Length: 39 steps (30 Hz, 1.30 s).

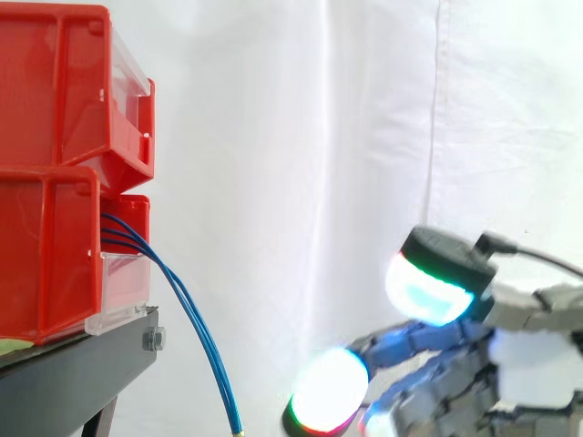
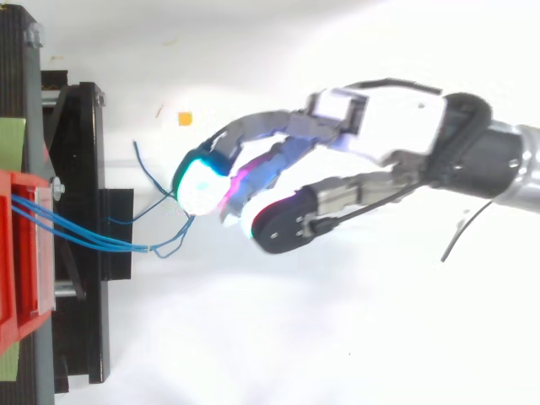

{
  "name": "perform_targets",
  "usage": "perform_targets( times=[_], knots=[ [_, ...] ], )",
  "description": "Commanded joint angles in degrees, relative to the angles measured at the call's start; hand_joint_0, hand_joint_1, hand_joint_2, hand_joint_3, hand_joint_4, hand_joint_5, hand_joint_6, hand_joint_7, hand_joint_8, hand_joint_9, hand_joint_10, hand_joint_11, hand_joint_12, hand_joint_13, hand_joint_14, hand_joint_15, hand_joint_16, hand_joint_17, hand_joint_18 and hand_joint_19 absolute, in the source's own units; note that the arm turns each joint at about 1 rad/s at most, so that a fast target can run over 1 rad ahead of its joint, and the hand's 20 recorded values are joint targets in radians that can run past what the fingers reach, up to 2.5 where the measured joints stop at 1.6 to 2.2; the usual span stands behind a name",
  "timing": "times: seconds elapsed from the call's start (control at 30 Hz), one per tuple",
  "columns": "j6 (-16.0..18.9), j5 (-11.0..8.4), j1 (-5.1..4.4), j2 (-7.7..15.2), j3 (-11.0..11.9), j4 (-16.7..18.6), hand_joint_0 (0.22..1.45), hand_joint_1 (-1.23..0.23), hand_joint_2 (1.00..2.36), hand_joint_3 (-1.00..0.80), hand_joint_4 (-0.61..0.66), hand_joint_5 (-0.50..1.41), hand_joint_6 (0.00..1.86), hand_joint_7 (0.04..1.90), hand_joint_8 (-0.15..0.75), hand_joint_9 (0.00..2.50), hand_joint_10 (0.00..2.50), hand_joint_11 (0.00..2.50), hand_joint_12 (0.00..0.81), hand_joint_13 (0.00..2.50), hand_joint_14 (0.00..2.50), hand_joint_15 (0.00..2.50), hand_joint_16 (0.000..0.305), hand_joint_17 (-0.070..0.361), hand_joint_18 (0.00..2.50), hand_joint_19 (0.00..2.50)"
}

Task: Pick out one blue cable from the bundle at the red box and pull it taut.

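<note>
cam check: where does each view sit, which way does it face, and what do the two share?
Side view: beside the work at about its height, looking level across. The red bins sit left on the black stand and the blue cables droop. The hand is at lower right.
Top view: overhead, looking down. The red bins are at the left edge. The hand and arm enter from the right.
Shared: red bins, black stand, blue cables, hand.

Blue cables [image 1: 217, 382], red bins [image 1: 55, 91]
</note>
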<state>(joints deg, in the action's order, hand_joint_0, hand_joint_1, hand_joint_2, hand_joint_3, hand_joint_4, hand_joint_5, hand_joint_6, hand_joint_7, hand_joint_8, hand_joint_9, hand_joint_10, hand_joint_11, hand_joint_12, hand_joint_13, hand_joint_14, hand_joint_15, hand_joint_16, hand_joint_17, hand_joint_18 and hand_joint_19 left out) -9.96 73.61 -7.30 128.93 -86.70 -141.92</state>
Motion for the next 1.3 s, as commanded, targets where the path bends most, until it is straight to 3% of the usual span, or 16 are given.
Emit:
perform_targets(
  times=[0.0,0.1,0.17,0.23,0.37,0.6,1.17,1.27],
  knots=[
    [0.65,1.09,0.0,3.61,3.91,-0.46,0.59,-0.52,1.0,-0.49,0.27,-0.16,0.5,0.8,0.262,0.82,0.02,0.38,0.38,0.68,0.01,0.33,0.059,0.133,0.64,0.71],
    [0.56,1.09,-0.08,4.4,5.31,-0.29,0.59,-0.52,1.0,-0.49,0.27,-0.16,0.5,0.8,0.264,0.82,0.02,0.38,0.379,0.68,0.01,0.33,0.059,0.133,0.64,0.71],
    [0.73,1.09,0.0,6.6,7.25,0.15,0.59,-0.52,1.0,-0.49,0.27,-0.16,0.5,0.8,0.265,0.83,0.02,0.38,0.379,0.68,0.01,0.33,0.059,0.133,0.64,0.71],
    [1.61,1.53,0.18,9.85,10.76,1.56,0.59,-0.52,1.0,-0.49,0.27,-0.16,0.5,0.8,0.262,0.83,0.02,0.38,0.378,0.68,0.01,0.33,0.059,0.133,0.64,0.71],
    [2.14,3.12,0.27,12.14,14.1,1.38,0.59,-0.53,1.0,-0.49,0.28,-0.16,0.5,0.8,0.263,0.83,0.02,0.39,0.379,0.68,0.01,0.33,0.059,0.133,0.64,0.71],
    [2.05,3.29,0.36,12.05,14.1,1.65,0.59,-0.52,1.0,-0.49,0.27,-0.16,0.5,0.8,0.262,0.83,0.02,0.38,0.378,0.68,0.01,0.33,0.059,0.133,0.64,0.71],
    [-1.37,3.55,0.18,12.14,14.1,7.54,0.6,-0.53,1.0,-0.49,0.27,-0.16,0.5,0.8,0.262,0.83,0.02,0.39,0.377,0.68,0.01,0.33,0.059,0.133,0.65,0.71],
    [-1.02,3.99,0.09,13.72,14.19,8.41,0.6,-0.54,1.0,-0.48,0.28,-0.16,0.5,0.81,0.261,0.83,0.02,0.4,0.376,0.69,0.01,0.33,0.059,0.133,0.65,0.71]
  ],
)
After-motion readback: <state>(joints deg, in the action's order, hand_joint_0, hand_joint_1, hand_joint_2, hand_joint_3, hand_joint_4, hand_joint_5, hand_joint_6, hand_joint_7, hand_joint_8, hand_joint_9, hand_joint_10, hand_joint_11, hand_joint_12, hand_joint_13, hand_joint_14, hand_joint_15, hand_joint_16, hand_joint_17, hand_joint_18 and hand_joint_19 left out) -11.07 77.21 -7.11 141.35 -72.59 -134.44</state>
